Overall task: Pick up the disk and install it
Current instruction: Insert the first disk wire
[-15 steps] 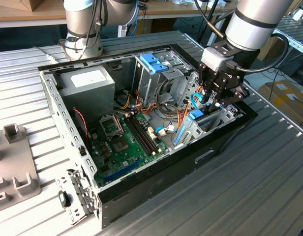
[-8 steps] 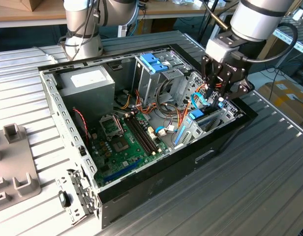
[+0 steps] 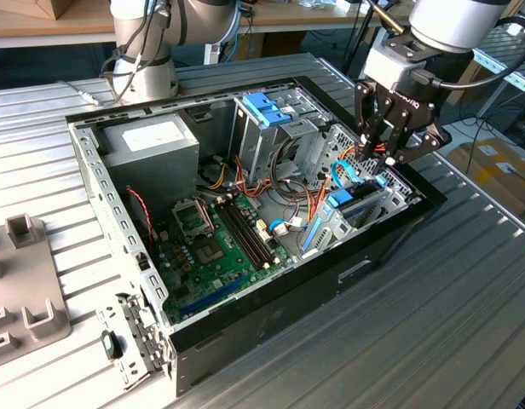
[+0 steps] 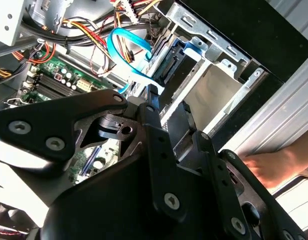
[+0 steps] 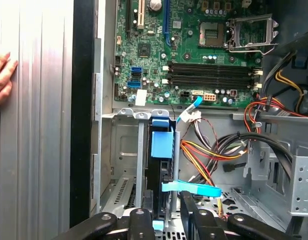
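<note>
**A:** What lies across the exterior view, left to right?

**B:** A grey fixture (image 3: 28,281) sits on the ribbed table (image 3: 467,281). Next is an open computer case (image 3: 271,298) holding a power supply (image 3: 152,141), a motherboard (image 3: 213,243) and a grey drive cage topped by a blue latch (image 3: 267,106). At the far right, the gripper (image 3: 380,164) hangs over the bay at the case's end.

**A:** Where is the disk?

**B:** In the first wrist view the disk (image 5: 161,145) stands on edge in that bay (image 5: 121,150), with its light-blue carrier showing. The jaws stand narrow, a finger (image 5: 142,220) on each side of its near end, apparently clamped on it.

**A:** Which step is this?

**B:** Installing, I judge. The pickup looks done, though I cannot tell how deep the disk sits. Seating it likely calls for a straight push along the slot, clear of the blue ribbon cable (image 5: 191,187) crossing beside it. A person's hand (image 5: 1,75) rests on the table outside the case.
</note>
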`<state>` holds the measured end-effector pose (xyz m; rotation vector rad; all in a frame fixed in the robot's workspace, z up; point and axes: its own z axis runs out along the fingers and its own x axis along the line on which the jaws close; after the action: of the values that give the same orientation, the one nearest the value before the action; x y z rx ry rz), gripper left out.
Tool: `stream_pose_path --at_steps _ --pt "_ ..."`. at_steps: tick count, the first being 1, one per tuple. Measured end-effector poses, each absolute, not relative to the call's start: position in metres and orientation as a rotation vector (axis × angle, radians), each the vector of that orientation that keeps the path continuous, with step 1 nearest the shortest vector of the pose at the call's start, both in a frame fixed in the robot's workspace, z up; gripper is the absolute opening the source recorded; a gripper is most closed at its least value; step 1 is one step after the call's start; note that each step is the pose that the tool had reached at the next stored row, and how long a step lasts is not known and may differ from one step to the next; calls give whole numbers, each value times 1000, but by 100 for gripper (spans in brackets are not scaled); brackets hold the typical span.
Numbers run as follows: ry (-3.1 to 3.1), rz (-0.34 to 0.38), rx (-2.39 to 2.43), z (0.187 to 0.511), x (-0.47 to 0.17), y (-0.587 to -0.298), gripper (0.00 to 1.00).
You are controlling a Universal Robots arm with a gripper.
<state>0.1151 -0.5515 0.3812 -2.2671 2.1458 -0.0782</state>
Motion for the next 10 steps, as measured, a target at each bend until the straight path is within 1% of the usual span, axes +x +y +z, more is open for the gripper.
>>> stream_pose_path --at_steps 10 --pt "2147 -77 -2267 379 121 -551 36"
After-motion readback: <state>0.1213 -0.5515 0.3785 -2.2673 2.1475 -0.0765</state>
